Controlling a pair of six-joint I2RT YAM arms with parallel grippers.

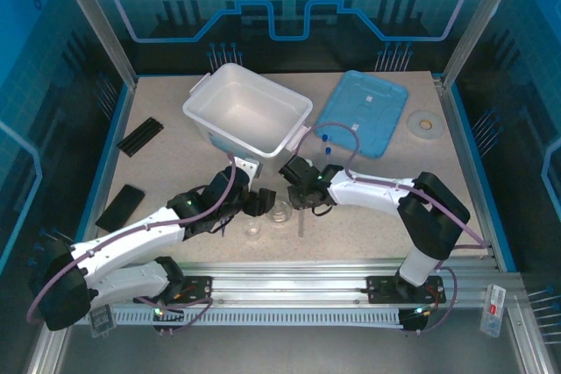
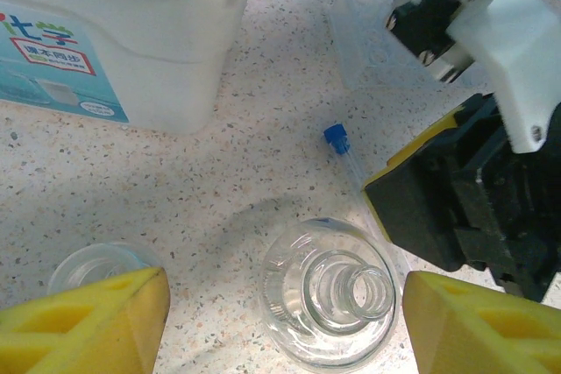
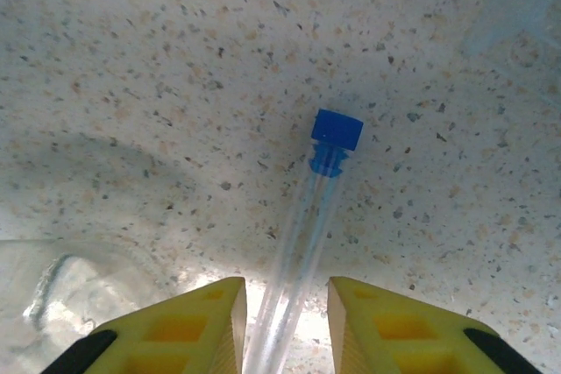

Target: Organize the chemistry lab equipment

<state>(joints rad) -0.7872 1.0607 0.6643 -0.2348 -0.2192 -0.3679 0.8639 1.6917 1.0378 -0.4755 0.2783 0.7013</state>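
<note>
Our right hand (image 3: 287, 291) sits nearly closed around the blue-capped tube (image 3: 307, 208), which lies flat on the tabletop (image 3: 175, 59). We cannot tell if it pinches. Our left hand (image 2: 285, 304) is open well above the table, holding nothing. The round tube could slip and roll away.

I get one high view looking down on the whole table (image 1: 175, 164) from behind, and two close wrist views facing down, both sharing the blue-capped tube (image 3: 305, 216).
</note>
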